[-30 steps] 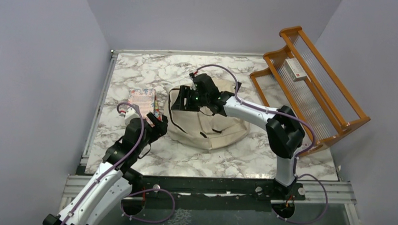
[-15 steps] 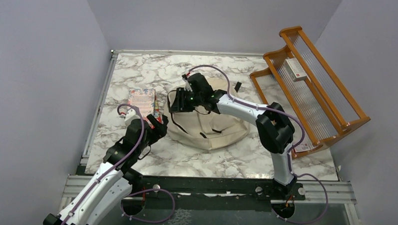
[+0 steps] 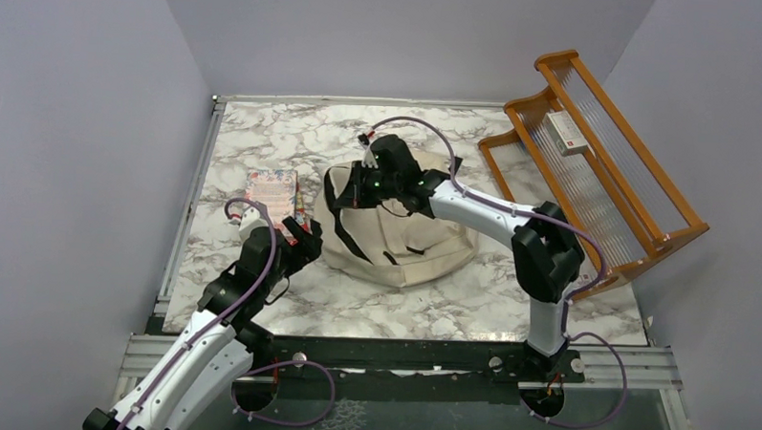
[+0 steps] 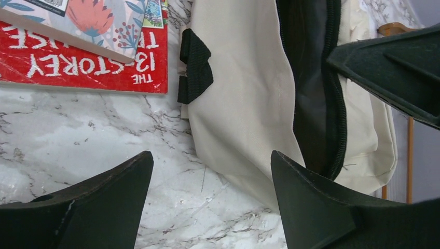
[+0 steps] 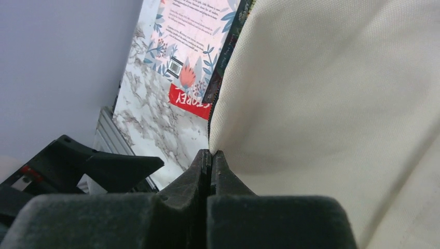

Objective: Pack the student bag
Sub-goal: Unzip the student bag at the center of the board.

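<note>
A marble-patterned table (image 3: 265, 134), white veined with grey, is seen filling the middle, evenly lit, with only soft shadows cast. It is closed in on three sides by plain lavender-grey walls: left wall (image 3: 74, 118), back wall (image 3: 393, 34), right wall (image 3: 725, 112). At the table's right edge an orange wooden rack (image 3: 603, 189) with ribbed clear panels is set at a slant, and a small box (image 3: 567, 132) is laid on it. A metal rail (image 3: 401, 350) is run along the near edge.

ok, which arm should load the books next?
Left. The left gripper is open and empty beside the books. The right gripper is shut on the student bag's edge, apparently holding the opening up, so it should stay there.
</note>
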Available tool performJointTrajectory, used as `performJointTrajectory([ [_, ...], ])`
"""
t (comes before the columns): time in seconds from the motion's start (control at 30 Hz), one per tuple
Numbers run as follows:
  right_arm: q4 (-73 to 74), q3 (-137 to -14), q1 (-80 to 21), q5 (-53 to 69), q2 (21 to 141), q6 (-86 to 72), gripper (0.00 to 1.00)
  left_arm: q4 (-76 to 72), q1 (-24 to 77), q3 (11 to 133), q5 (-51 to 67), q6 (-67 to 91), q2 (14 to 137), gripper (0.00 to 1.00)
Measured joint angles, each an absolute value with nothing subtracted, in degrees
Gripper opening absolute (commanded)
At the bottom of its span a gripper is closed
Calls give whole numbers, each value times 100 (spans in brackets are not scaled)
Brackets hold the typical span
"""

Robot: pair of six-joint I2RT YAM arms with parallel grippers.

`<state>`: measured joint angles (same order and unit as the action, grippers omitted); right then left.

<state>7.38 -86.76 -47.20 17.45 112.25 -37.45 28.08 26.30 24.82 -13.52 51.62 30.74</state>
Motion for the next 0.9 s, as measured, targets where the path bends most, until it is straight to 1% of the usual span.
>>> performJointTrajectory([
  [0.17,727,-8383,-4574,1721,10803,-3767,0,2491,2633,2484,-1225,5135,3280,92],
  [0.33,694,-7946,-4338,1730,10440,-3811,0,1973,2633,2547,-1017,5037,3817,99],
  [0.6,871,-7472,-3774,1728,9830,-3671,1,1343,2630,3111,-958,4659,5026,98],
  [0.63,899,-7441,-3699,1728,9765,-3629,1,1267,2630,3155,-958,4615,5170,96],
  [0.7,961,-7378,-3570,1726,9636,-3540,0,1105,2630,3218,-961,4552,5441,88],
  [0.87,1214,-7234,-3352,1559,9356,-3229,1,963,2630,3223,-978,4386,5983,63],
  [0.9,1271,-7220,-3321,1500,9317,-3159,1,954,2630,3221,-989,4357,6029,57],
])
